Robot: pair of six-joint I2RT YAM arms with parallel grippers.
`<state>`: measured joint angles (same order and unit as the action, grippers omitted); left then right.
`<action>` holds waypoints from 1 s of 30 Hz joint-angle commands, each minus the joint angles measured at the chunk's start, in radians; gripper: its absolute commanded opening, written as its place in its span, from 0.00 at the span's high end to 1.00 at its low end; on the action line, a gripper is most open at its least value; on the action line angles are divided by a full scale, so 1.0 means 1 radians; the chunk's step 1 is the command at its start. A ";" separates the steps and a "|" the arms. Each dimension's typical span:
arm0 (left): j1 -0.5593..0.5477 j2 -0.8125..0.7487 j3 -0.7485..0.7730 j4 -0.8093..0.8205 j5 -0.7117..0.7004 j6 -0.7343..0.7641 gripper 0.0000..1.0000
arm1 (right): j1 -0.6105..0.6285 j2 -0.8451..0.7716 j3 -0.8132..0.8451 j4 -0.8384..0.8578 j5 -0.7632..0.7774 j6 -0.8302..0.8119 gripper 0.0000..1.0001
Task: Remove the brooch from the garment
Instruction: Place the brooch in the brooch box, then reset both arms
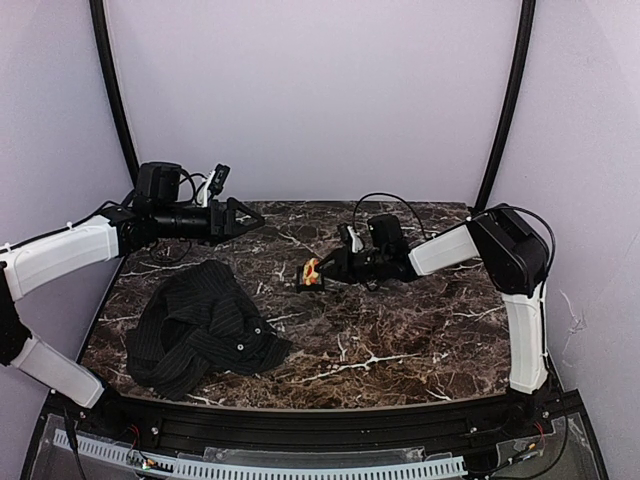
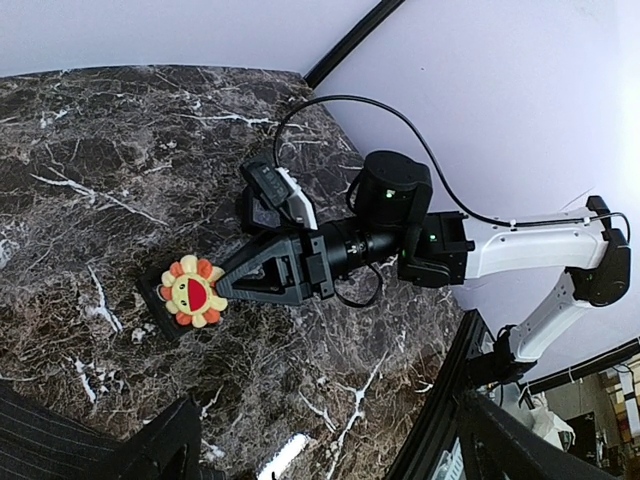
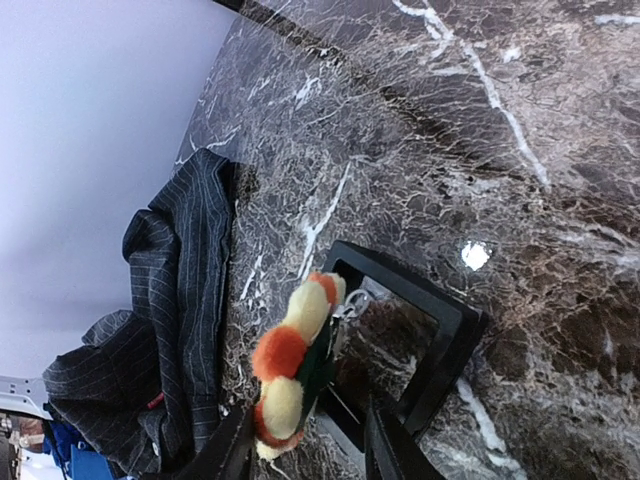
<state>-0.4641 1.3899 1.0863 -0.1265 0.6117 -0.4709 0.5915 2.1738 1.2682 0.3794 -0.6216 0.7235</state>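
The brooch (image 1: pixel 313 272), a plush flower with orange and cream petals and a red centre, is off the garment and stands on edge at the tip of my right gripper (image 1: pixel 324 271). In the right wrist view the brooch (image 3: pixel 290 360) sits between the fingers of that gripper (image 3: pixel 305 445), just over a small black square box (image 3: pixel 450 330). The left wrist view shows the brooch's face (image 2: pixel 192 291). The black pinstriped garment (image 1: pixel 200 325) lies crumpled at the front left. My left gripper (image 1: pixel 255 220) is open and empty, raised at the back left.
The black box (image 2: pixel 152 300) lies on the marble table (image 1: pixel 400 340) near its middle. A black frame rail (image 1: pixel 330 415) runs along the near edge. Black poles and pale walls close in the back and sides.
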 commanded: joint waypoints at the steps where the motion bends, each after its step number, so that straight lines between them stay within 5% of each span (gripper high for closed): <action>1: 0.010 -0.042 -0.020 0.006 -0.008 0.004 0.10 | 0.004 -0.090 -0.032 -0.031 0.066 -0.055 0.58; 15: 0.042 -0.073 -0.053 -0.007 -0.124 0.025 0.09 | -0.023 -0.232 -0.137 -0.105 0.244 -0.149 0.26; 24: 0.242 -0.179 -0.227 0.077 -0.357 0.037 0.01 | -0.128 -0.480 -0.303 -0.206 0.474 -0.266 0.03; 30: 0.387 -0.252 -0.312 0.122 -0.533 0.049 0.01 | -0.238 -0.660 -0.434 -0.201 0.547 -0.336 0.01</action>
<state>-0.1455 1.1973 0.8104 -0.0574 0.2283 -0.4454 0.4099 1.6077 0.9115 0.1814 -0.1608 0.4576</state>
